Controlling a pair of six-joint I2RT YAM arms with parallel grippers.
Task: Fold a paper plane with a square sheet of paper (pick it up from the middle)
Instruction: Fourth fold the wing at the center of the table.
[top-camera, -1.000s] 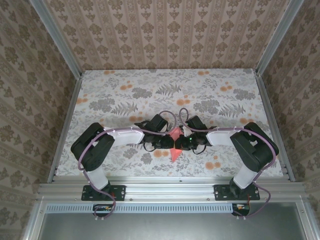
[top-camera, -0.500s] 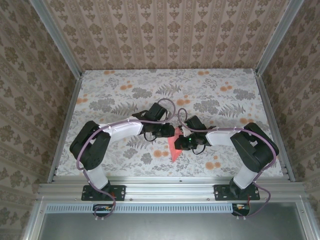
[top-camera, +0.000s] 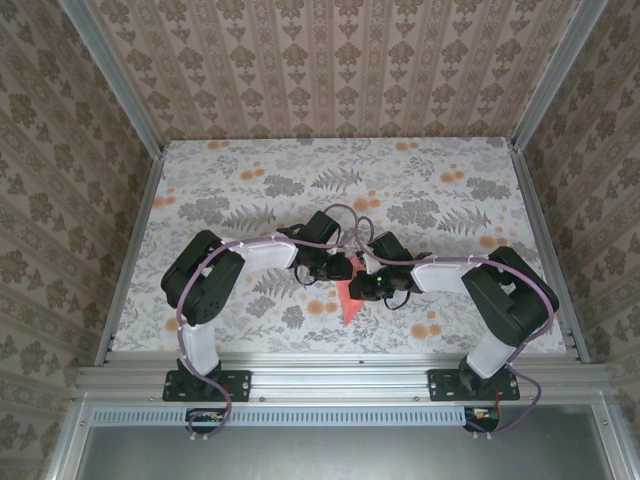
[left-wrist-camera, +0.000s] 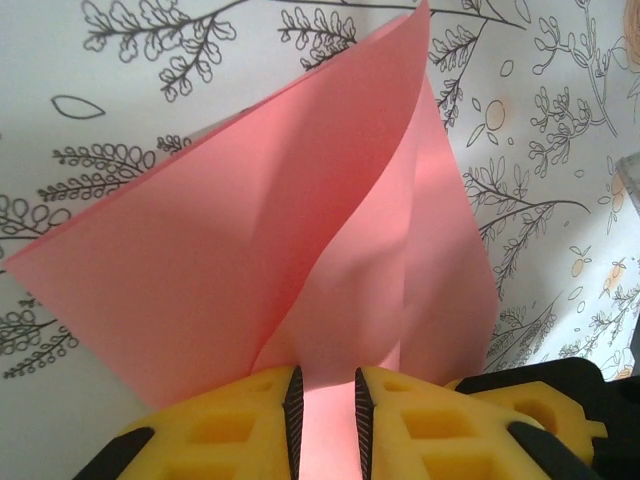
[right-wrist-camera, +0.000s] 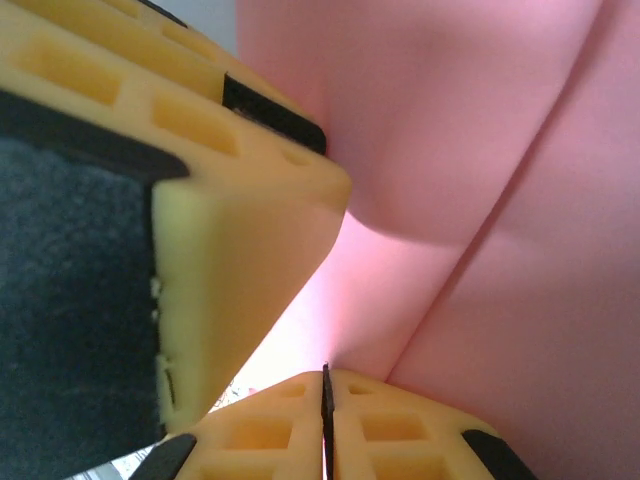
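The square sheet of paper (top-camera: 347, 300) is salmon pink and loosely folded, its point aimed at the near edge of the table. In the left wrist view the paper (left-wrist-camera: 250, 250) stands up in curved layers, and a rounded fold runs down between my left gripper's (left-wrist-camera: 325, 385) yellow fingers, which stand slightly apart and do not squeeze it yet. My right gripper (right-wrist-camera: 326, 380) is shut on a lower layer of the paper (right-wrist-camera: 480, 200), with a left finger (right-wrist-camera: 250, 230) close beside it. From above, the left gripper (top-camera: 340, 268) and the right gripper (top-camera: 358, 285) meet over the paper.
The flower-printed table cover (top-camera: 240, 190) stretches away behind the grippers. Metal rails (top-camera: 130, 250) run along the table's sides, with patterned walls beyond them. Both forearms reach inward from the near edge, and cables (top-camera: 345, 215) loop above the wrists.
The left arm's elbow has swung forward and inward, and its gripper has shifted a little away from the near edge at the paper. The right arm and the paper have hardly moved.
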